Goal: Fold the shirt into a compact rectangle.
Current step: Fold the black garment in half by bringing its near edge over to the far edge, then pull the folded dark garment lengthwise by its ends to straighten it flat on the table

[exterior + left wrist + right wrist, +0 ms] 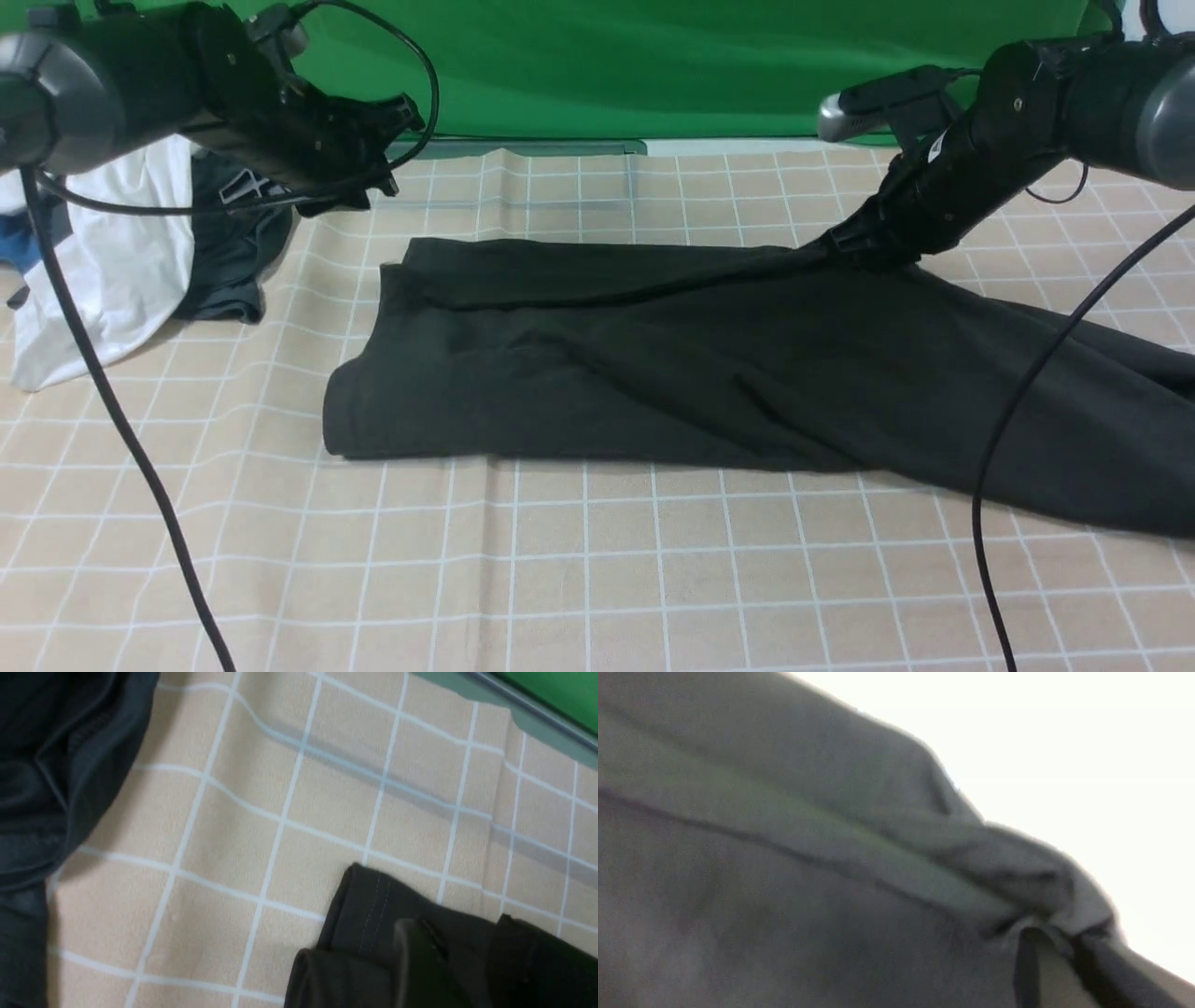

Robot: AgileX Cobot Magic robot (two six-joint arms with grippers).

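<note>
The black shirt (709, 373) lies folded into a long band across the checked tablecloth, and its right end runs off the frame. My left gripper (397, 145) hangs above the table, beyond the shirt's far left corner. In the left wrist view its two fingers stand apart over that stitched corner (364, 905), so this gripper (467, 952) is open with nothing in it. My right gripper (840, 245) sits low on the shirt's far edge. The right wrist view shows a ridge of cloth (1008, 868) bunched up into the jaws of that gripper (1059, 961).
A white garment (112, 252), a dark grey garment (233, 252) and a blue cloth (19, 247) are piled at the far left. The dark grey one also shows in the left wrist view (46, 788). Black cables (112, 411) (1008, 420) hang in front of the table. A green backdrop (653, 65) closes off the back.
</note>
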